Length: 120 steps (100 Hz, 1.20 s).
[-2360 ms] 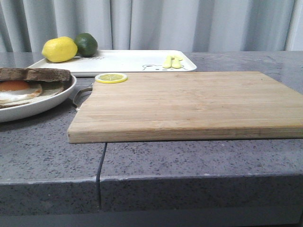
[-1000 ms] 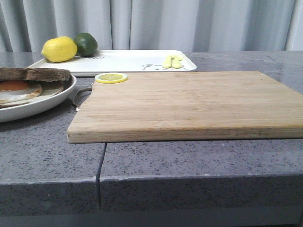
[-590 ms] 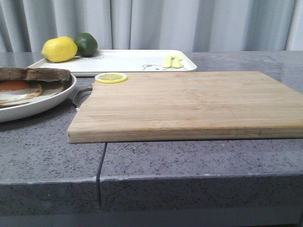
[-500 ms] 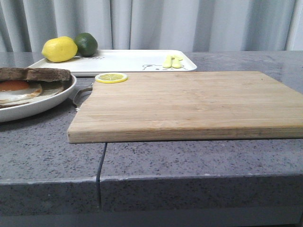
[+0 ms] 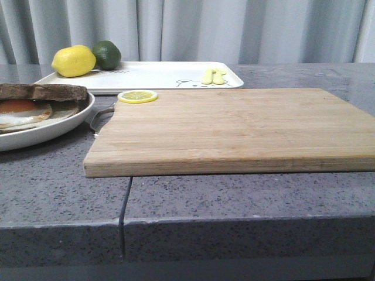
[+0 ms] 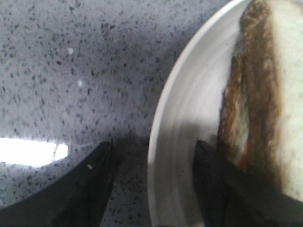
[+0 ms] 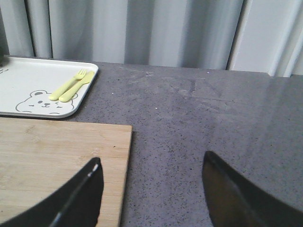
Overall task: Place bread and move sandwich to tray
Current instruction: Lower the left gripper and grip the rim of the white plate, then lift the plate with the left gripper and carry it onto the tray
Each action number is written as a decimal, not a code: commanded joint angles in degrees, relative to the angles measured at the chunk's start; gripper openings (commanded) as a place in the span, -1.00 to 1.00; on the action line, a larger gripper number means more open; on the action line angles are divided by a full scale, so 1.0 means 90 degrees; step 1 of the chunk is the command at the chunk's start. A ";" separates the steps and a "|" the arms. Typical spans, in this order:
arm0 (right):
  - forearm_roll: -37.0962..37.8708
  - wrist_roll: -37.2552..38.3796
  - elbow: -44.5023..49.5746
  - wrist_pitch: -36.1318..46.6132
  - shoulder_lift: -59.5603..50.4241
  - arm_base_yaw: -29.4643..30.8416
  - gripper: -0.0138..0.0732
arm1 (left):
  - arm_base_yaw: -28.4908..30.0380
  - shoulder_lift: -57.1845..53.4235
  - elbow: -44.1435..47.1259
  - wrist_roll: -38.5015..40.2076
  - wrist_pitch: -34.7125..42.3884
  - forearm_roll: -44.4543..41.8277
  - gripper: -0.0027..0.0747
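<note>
The sandwich (image 5: 26,111), a fried egg on a bread slice, lies on a round white plate (image 5: 58,126) at the counter's left. The bread (image 5: 44,91), dark-crusted, rests on the plate just behind the egg. In the left wrist view the bread (image 6: 284,94) shows its pale crumb above a lower slice (image 6: 234,118). My left gripper (image 6: 152,144) is open astride the plate's rim (image 6: 175,118), one finger over the counter and one by the crust. The white tray (image 5: 152,75) sits at the back. My right gripper (image 7: 152,161) is open over the counter. Neither gripper shows in the front view.
A wooden cutting board (image 5: 234,129) fills the middle, with a lemon slice (image 5: 137,96) on its far left corner. A lemon (image 5: 73,61), an avocado (image 5: 106,54) and a yellow fork and spoon (image 5: 213,76) lie on the tray. Curtains hang behind.
</note>
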State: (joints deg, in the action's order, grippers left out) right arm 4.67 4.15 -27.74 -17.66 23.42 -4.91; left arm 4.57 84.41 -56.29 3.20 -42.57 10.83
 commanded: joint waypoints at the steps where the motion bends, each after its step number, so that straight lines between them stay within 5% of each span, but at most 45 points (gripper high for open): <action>1: 0.0091 0.0028 -0.0167 0.0524 0.0028 0.0038 0.37 | 0.0013 -0.0129 -0.0176 0.0029 0.0167 0.0061 -0.02; 28: 0.0091 0.0028 -0.0167 0.0524 0.0028 0.0038 0.37 | 0.0013 -0.0129 -0.0176 0.0029 0.0167 0.0061 -0.11; 62: 0.0091 0.0028 -0.0167 0.0524 0.0028 0.0038 0.37 | 0.0013 -0.0129 -0.0176 0.0029 0.0167 0.0061 -0.98; 120: 0.0091 0.0028 -0.0167 0.0524 0.0028 0.0038 0.37 | 0.0264 -0.0367 -0.0723 0.0029 -0.0200 0.0440 -0.98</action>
State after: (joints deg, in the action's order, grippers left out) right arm 4.67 4.15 -27.74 -17.66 23.42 -4.91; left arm 5.75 84.07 -60.06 3.91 -45.00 13.83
